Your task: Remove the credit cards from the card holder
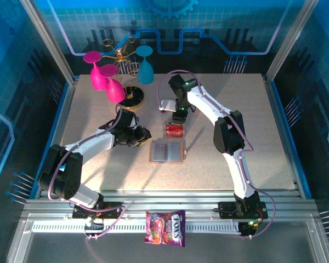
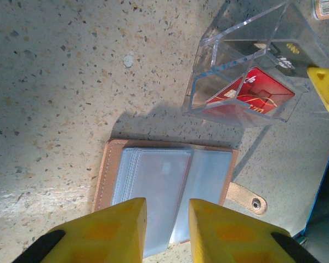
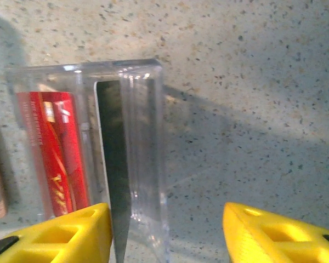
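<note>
My left gripper hangs above the speckled beige table, its two yellow fingers a narrow gap apart with nothing between them. Just beyond its fingertips lies the tan-brown leather-like card holder, folded open and flat. Its grey-blue clear pockets face up, and a small strap with a metal snap sticks out to the right of this hand. I cannot tell whether any card sits in those pockets. Farther ahead and to the right stands a clear plastic box, and the red plastic credit cards lie inside it, visible through its wall. My right gripper is over that same box with its fingers spread wide, clasping nothing. One clear wall of the box rises between them, nearer the finger on the card side. Beyond that finger the red cards sit in one slot. A dark flat card stands edge-on in the slot beside them, right against the finger's inner face, though I cannot tell whether they touch. From above, the box sits just under my right gripper's tips, with the card holder just beside it on the side nearer my bases. My left gripper is near the holder's left edge. A colourful candy packet lies back between my bases, well apart from both hands.
</note>
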